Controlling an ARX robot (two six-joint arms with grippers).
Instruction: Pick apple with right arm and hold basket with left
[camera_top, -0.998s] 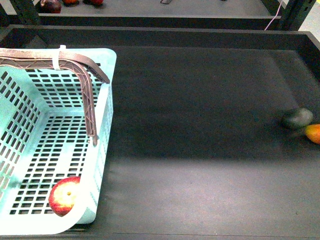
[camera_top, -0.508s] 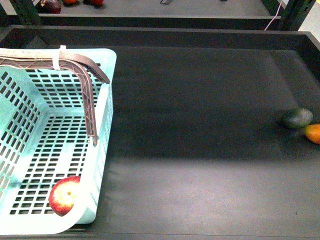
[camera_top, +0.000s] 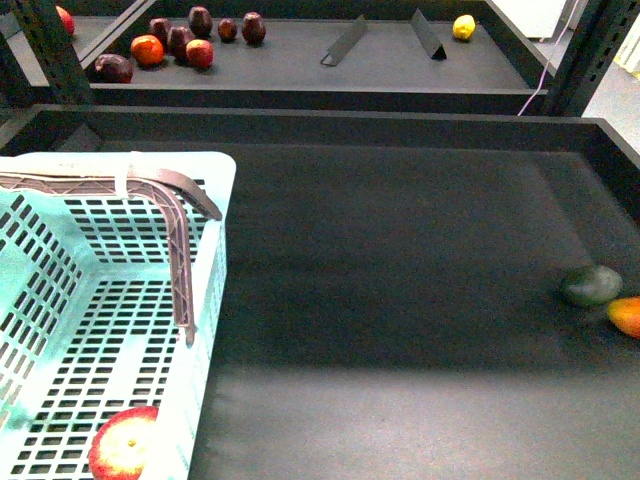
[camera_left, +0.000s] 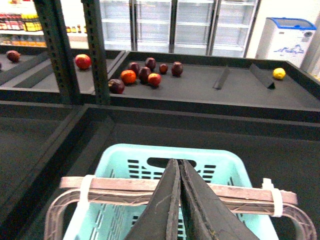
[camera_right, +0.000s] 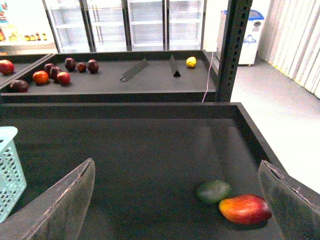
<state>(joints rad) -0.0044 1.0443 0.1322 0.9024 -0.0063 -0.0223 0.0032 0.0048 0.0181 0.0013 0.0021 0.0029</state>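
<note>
The red and yellow apple (camera_top: 125, 447) lies on the floor of the aqua basket (camera_top: 214, 262), in its near right corner. The brown handle (camera_top: 180, 262) arches over the basket. Neither gripper shows in the front view. In the left wrist view my left gripper (camera_left: 176, 161) is shut with nothing between its fingers. It stands over the handle (camera_left: 120, 185) and the basket's far rim (camera_left: 125, 149); whether it touches them I cannot tell. My right gripper (camera_right: 176, 164) is wide open over the dark shelf, holding nothing, and the apple is out of its view.
A dark green fruit (camera_right: 213, 191) and a red-orange fruit (camera_right: 245, 209) lie near the shelf's right wall (camera_top: 612, 150). The back shelf holds several dark red and orange fruits (camera_top: 182, 42), a yellow fruit (camera_top: 463, 27) and two dark wedges (camera_top: 345, 42).
The front view has shifted: the back shelf now shows, and the basket, apple and right-hand fruits sit lower in the picture. The apple stays in the same basket corner.
</note>
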